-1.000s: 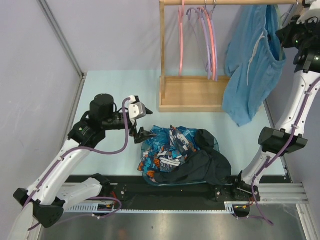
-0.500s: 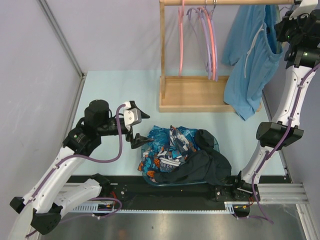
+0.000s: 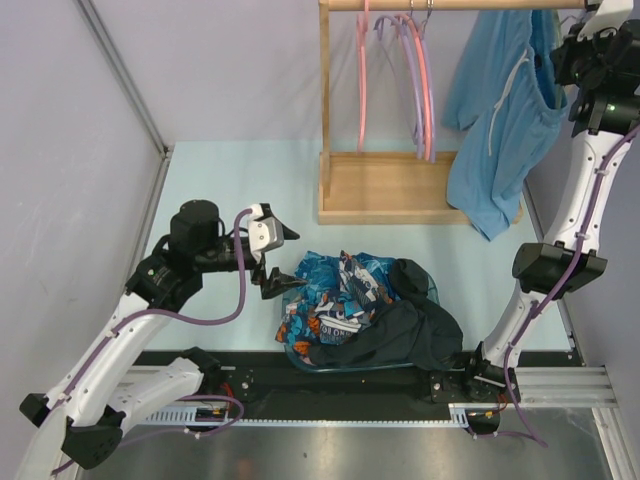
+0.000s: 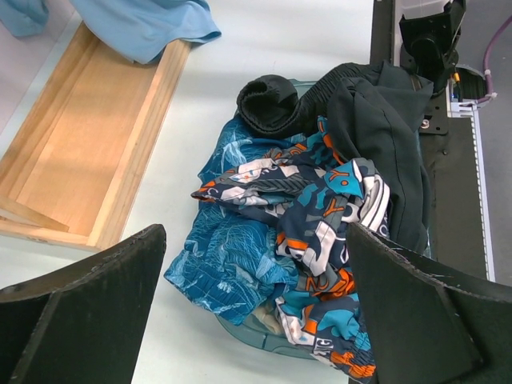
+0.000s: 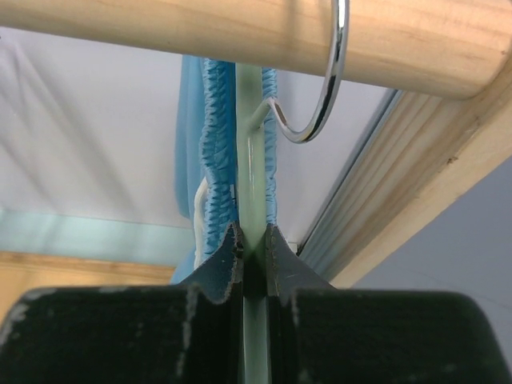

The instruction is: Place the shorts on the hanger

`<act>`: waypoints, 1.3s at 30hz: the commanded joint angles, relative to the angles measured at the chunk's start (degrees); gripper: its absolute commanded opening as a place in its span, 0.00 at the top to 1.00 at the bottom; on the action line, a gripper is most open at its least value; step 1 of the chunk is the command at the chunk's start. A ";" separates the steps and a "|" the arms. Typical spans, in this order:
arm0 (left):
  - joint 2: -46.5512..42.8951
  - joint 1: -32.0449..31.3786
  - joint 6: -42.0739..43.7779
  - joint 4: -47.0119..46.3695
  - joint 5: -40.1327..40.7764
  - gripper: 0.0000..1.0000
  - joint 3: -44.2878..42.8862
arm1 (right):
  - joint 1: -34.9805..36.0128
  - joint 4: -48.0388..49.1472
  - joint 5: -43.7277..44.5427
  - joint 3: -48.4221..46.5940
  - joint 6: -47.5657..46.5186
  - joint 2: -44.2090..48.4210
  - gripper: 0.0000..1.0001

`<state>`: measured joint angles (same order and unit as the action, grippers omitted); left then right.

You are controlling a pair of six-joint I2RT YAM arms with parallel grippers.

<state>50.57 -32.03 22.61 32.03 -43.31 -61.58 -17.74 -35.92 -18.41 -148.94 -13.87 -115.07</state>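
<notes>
The right hand is raised to the right end of the wooden rail, with its two fingers pressed together on the thin sage hanger just under the rail. It pinches the hanger's arm, not the cloth, probably so the load can be steered without dragging the fabric off.

The shorts are already draped on that hanger. Their gathered waistband runs down both sides of the green plastic in the right wrist view. The legs and the white drawstring hang freely below the rail, and the lowest corner reaches down beside the rack's base.

The metal hook curves up across the face of the rail and appears to loop over it, though its tip is out of sight. I judge the hanging is nearly done and the grip is there to steady the hook.

The pink hangers and purple hangers hang further left along the rail, well apart from the shorts, so nothing tangles.

The left hand hovers with its fingers spread wide and holds nothing. It is low and forward of the rail, over the patterned garment and the black garment heaped on the bench. It looks parked clear of the work.
</notes>
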 commanded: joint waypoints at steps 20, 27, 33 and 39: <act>2.96 -0.14 -4.59 -0.92 -2.83 0.02 -6.97 | -2.92 3.13 -3.56 -0.91 -2.75 6.79 1.00; 1.20 -0.05 -3.11 -1.45 -0.99 0.02 -7.32 | -6.16 0.68 -9.95 1.45 -3.62 10.73 1.00; 5.31 -0.14 1.82 0.49 -1.51 0.02 -13.63 | -8.63 -11.26 -16.11 13.74 -14.50 25.48 1.00; 10.51 -3.91 5.16 0.05 -0.99 0.03 -21.02 | -8.89 -26.89 -19.28 30.89 -30.21 42.26 1.00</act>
<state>58.65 -32.82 23.79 33.19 -44.12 -77.45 -26.79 -55.64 -31.64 -122.67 -30.98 -84.75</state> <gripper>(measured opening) 0.974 0.077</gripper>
